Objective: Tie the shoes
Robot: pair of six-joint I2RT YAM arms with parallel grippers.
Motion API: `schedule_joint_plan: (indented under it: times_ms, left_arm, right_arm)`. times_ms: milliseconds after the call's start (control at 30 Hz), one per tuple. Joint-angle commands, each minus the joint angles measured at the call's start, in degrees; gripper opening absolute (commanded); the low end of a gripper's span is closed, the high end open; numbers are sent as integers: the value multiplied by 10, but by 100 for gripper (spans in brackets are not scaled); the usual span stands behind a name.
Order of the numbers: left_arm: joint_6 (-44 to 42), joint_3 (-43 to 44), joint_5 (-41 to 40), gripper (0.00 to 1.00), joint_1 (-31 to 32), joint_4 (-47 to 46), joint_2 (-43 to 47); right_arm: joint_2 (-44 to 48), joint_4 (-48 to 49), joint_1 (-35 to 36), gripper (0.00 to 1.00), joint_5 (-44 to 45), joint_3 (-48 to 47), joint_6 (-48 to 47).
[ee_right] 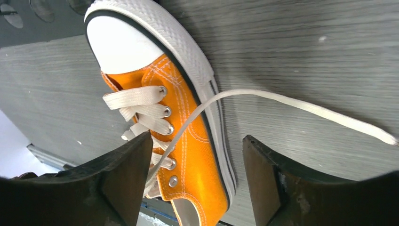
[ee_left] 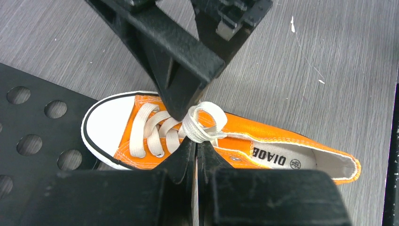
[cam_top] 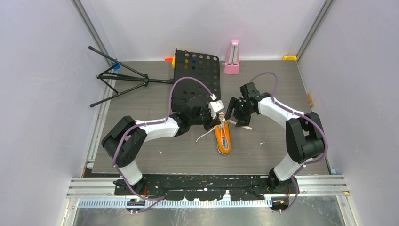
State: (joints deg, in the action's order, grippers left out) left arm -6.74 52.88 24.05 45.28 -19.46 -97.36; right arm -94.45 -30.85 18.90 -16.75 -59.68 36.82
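Sneaker [ee_left: 263, 136] toe by board [ee_left: 42, 125] edge | left fingers [ee_left: 184, 160] pinching lace [ee_left: 195, 129] | right fingers [ee_right: 124, 176] spread, apparently empty

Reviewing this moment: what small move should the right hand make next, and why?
Probably lower the right hand slightly and close on the loose lace. Its jaws stand open and hold nothing, and that strand trails from the eyelets out across the table close by. The left hand is shut, pinching the lace loop above the orange shoe, so the bow is not yet tied.
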Motion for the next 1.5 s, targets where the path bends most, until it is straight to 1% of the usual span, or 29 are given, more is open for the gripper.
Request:
schedule_joint_plan:
  times_ms: [0,33,233,333,400,433,500,567,633,667,700,767,833,1000,1067,1233,1300,1400,1467]
  left_arm:
    - [6,-5,10,0,1,-47,23]
    - [5,-7,12,0,1,-47,24]
    - [3,-10,14,0,1,-43,24]
    - [1,-7,14,0,1,-34,24]
    - [1,-6,14,0,1,-31,25]
    - [1,-6,15,0,1,-30,26]
    - [1,-5,15,0,1,-28,27]
    - [-1,-2,16,0,1,-24,26]
    - [-3,2,20,0,1,-20,25]
    - [-3,2,21,0,1,-20,24]
    - [-4,4,21,0,1,-19,24]
    - [-4,5,23,0,1,-17,23]
    - [-5,8,24,0,1,-11,23]
    - [-1,8,30,0,1,-12,22]
    - [1,6,31,0,1,-13,21]
    - [-1,5,33,0,1,-10,25]
    - [-4,6,33,0,1,-6,27]
    - [-5,6,31,0,0,-6,26]
    - [-2,8,33,0,1,-5,26]
  right_arm:
    - [47,-40,-24,78,52,-31,-29]
    - [50,-40,-31,80,48,-33,-29]
    - [36,-38,-70,85,36,-61,-37]
    - [43,0,-91,86,-3,-50,-39]
    - [80,84,-100,86,-71,-11,-50]
    - [113,146,-100,87,-83,23,-44]
    - [177,271,-100,87,-74,107,-30]
    - [223,396,-100,85,-90,175,-54]
    - [256,559,-99,81,-166,241,-77]
    - [264,611,-100,79,-194,265,-90]
    - [269,637,-99,77,-225,277,-111]
    - [271,607,-97,72,-288,260,-176]
    - [259,554,-86,68,-318,234,-217]
    - [262,455,-50,67,-313,209,-352]
    - [256,399,-34,66,-317,197,-410]
    - [230,278,-20,63,-302,160,-511]
    - [226,261,-21,63,-303,153,-543]
    - [214,226,-23,67,-297,137,-611]
    - [199,202,-30,68,-317,129,-638]
